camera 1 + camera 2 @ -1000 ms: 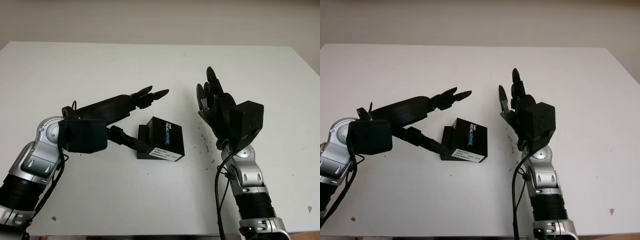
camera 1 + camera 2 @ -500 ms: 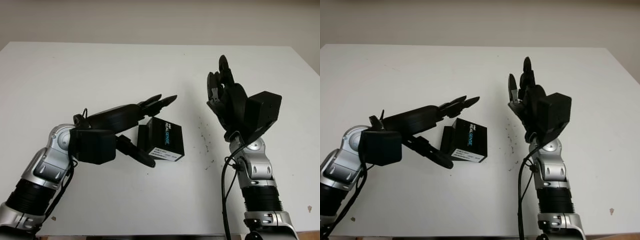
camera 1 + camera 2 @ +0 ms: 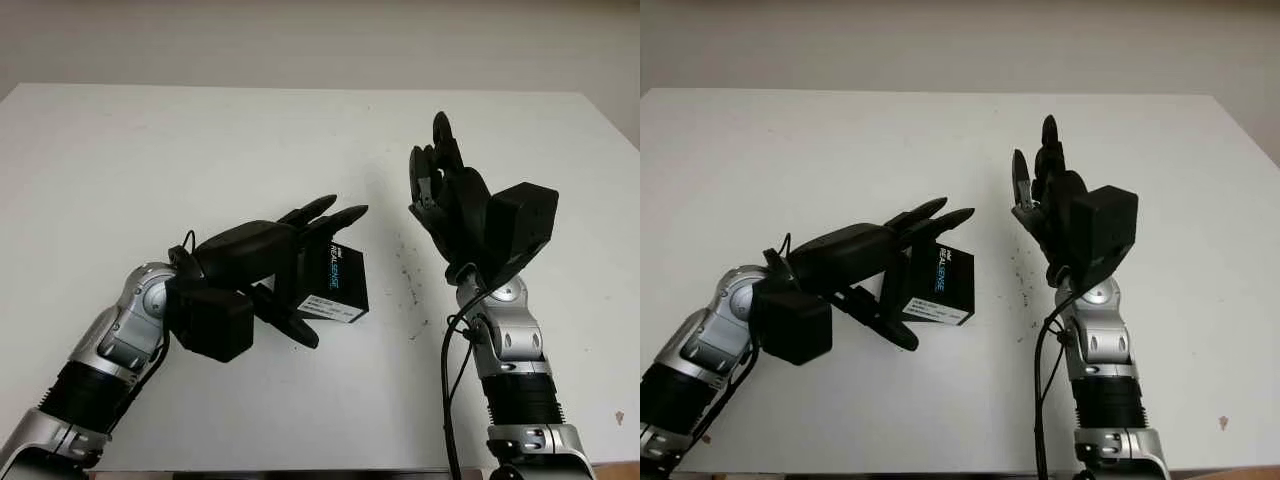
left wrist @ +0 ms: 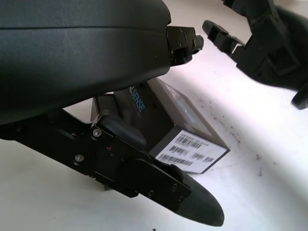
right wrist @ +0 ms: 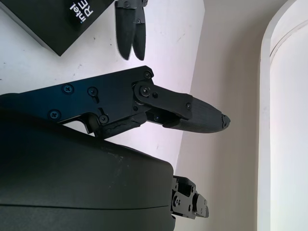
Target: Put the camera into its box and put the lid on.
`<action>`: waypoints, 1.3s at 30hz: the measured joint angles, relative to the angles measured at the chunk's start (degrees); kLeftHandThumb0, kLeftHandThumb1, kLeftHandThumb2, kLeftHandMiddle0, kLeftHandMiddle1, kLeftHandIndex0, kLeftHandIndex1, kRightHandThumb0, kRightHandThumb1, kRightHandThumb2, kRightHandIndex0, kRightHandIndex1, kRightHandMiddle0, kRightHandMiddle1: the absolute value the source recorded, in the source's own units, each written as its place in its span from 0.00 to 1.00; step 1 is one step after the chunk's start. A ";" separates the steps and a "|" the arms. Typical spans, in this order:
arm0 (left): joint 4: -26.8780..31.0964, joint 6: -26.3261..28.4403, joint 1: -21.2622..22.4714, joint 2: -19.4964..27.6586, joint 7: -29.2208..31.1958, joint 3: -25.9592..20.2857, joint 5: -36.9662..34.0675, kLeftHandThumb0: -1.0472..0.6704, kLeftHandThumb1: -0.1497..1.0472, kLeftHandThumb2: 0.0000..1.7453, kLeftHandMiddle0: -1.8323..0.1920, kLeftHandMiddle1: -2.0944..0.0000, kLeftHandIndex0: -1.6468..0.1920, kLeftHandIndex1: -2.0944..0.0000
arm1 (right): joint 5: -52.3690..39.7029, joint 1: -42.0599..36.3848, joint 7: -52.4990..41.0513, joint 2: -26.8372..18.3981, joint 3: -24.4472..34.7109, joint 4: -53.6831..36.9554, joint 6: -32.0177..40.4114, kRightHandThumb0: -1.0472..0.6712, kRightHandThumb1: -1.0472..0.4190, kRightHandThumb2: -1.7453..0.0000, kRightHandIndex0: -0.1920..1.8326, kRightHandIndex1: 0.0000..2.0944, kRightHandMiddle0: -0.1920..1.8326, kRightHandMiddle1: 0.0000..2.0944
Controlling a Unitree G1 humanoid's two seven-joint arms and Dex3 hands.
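A black box (image 3: 338,282) printed REALSENSE, with a white label on its near side, lies on the white table (image 3: 200,150). A lower black part juts out at its left end. My left hand (image 3: 328,275) is open and straddles the box. Its fingers (image 3: 335,214) reach over the box's top and its thumb (image 3: 292,325) lies along the near left side. In the left wrist view the box (image 4: 183,127) sits between thumb (image 4: 159,185) and upper fingers (image 4: 185,41). I cannot tell whether they touch it. My right hand (image 3: 440,175) is open, raised right of the box.
Dark specks (image 3: 408,282) mark the table between the box and the right arm. A small spot (image 3: 619,417) lies near the front right corner. Bare white surface stretches behind and to both sides.
My left hand has moved right and closed in on the box, so its fingers now cover the top. The right hand has hardly moved in the last half second.
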State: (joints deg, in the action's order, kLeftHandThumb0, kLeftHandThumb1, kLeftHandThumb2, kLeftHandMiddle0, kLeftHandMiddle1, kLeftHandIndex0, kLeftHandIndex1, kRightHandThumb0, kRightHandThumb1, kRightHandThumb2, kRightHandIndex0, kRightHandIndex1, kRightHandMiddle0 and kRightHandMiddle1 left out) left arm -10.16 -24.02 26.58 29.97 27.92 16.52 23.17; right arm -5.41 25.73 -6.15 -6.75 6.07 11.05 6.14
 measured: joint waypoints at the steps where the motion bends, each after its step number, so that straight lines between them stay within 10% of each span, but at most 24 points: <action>1: -0.42 -0.42 0.11 0.00 -0.35 0.13 0.51 0.12 0.81 0.03 0.91 0.94 0.92 0.95 | 0.01 -0.15 0.06 0.00 0.00 -0.04 0.00 0.27 0.00 0.63 0.00 0.00 0.00 0.00; 7: -3.02 -2.36 1.04 -0.78 -1.26 0.39 0.85 0.14 0.81 0.03 0.89 0.89 0.89 0.92 | 0.02 -0.42 0.54 0.10 -0.05 -0.50 0.03 0.27 0.00 0.63 0.00 0.00 0.00 0.00; 11: -3.93 -3.24 1.43 -1.15 -1.31 0.39 0.46 0.16 0.81 0.03 0.99 0.63 0.92 0.82 | -0.02 -0.55 0.55 0.28 -0.09 -0.82 0.05 0.28 0.00 0.63 0.00 0.00 0.00 0.00; 25: -4.77 -2.72 1.84 -1.90 -1.27 0.56 -1.21 0.22 0.81 0.03 1.00 0.44 0.96 0.59 | 0.37 -0.98 0.52 0.33 -0.45 -0.86 0.28 0.28 0.00 0.63 0.00 0.00 0.00 0.00; 39: -5.99 -9.69 1.78 -1.99 -10.39 0.54 1.81 0.42 0.99 0.06 0.82 0.25 0.85 0.34 | 0.27 -1.03 0.62 0.34 -0.45 -0.87 0.29 0.29 0.00 0.62 0.00 0.00 0.00 0.00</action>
State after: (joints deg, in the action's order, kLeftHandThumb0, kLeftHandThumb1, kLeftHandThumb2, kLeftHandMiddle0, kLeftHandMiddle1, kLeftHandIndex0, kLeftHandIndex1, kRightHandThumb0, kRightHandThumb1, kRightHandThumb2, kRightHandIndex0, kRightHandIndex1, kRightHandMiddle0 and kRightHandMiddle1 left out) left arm -16.15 -33.71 28.36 27.98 17.52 17.06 24.98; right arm -5.15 24.70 -5.53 -6.40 5.62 10.18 6.44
